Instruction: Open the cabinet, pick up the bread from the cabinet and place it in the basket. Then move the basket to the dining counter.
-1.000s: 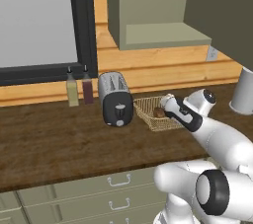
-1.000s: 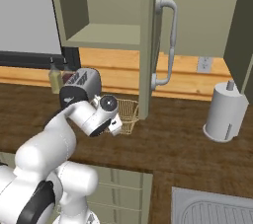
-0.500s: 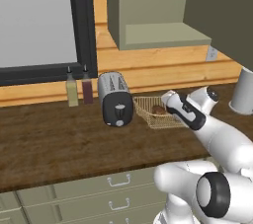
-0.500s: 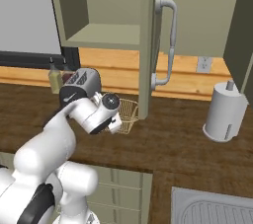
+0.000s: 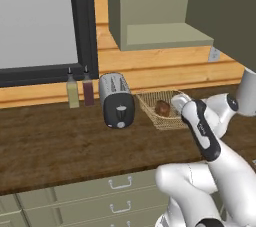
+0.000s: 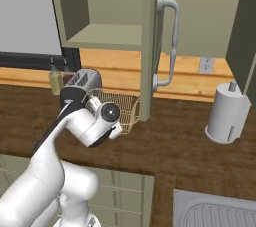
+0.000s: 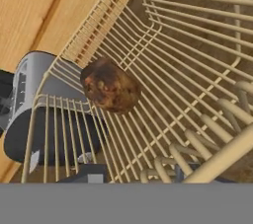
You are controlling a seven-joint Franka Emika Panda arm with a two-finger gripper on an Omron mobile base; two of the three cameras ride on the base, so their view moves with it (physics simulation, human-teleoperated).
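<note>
Resting inside the basket (image 5: 162, 108), over the dark worktop (image 5: 55, 146), the bread (image 7: 109, 85) lies near the end next to the toaster (image 5: 116, 100). The gripper (image 5: 180, 102) is at the basket's near rim; whether its fingers are spread or pinching the wire cannot be told. The cabinet (image 6: 107, 13) door (image 6: 149, 46) stands open above.

Tan wire-mesh basket (image 7: 197, 70), crusty bread (image 7: 109, 86)

Both base views share the basket (image 5: 159, 110); hand view seemingly close.
</note>
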